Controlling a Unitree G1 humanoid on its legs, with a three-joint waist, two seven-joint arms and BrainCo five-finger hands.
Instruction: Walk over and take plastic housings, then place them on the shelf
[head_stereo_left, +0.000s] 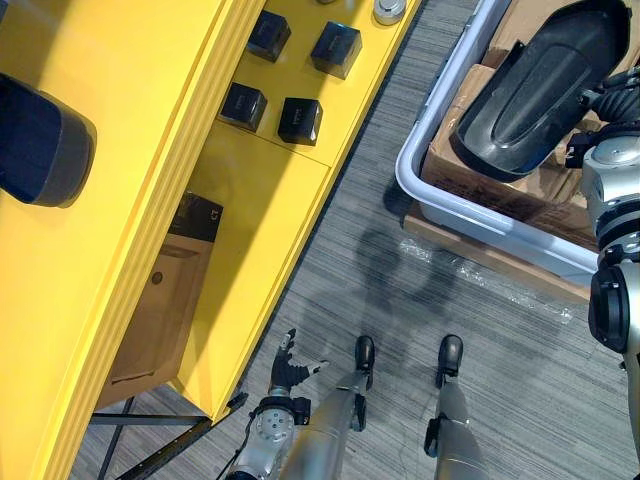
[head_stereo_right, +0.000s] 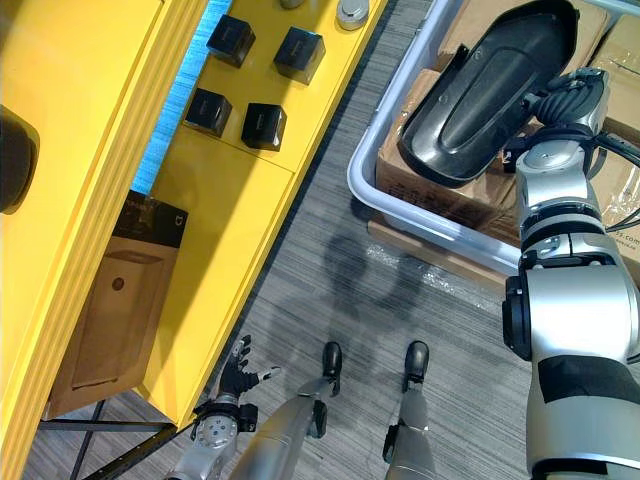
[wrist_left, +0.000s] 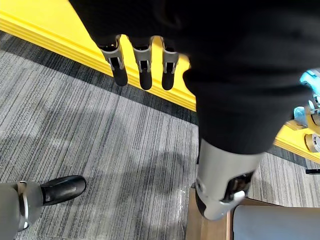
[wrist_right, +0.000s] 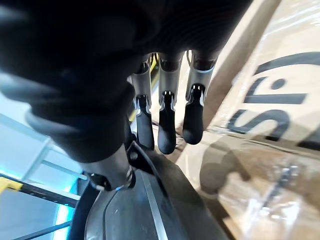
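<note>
yellow shelf (head_stereo_left: 250, 190): left | grey bin (head_stereo_left: 480, 215): upper right, holds cardboard boxes (head_stereo_left: 455, 150) | black plastic housing (head_stereo_right: 490, 85): upper right, atop boxes | right hand (head_stereo_right: 572, 100): at housing's right end, fingers straight | left hand (head_stereo_left: 288, 370): lower left above floor (head_stereo_left: 400, 330), fingers relaxed

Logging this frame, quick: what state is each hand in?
Left hand: open, holding nothing.
Right hand: open, by the black plastic housing, not gripping it.
</note>
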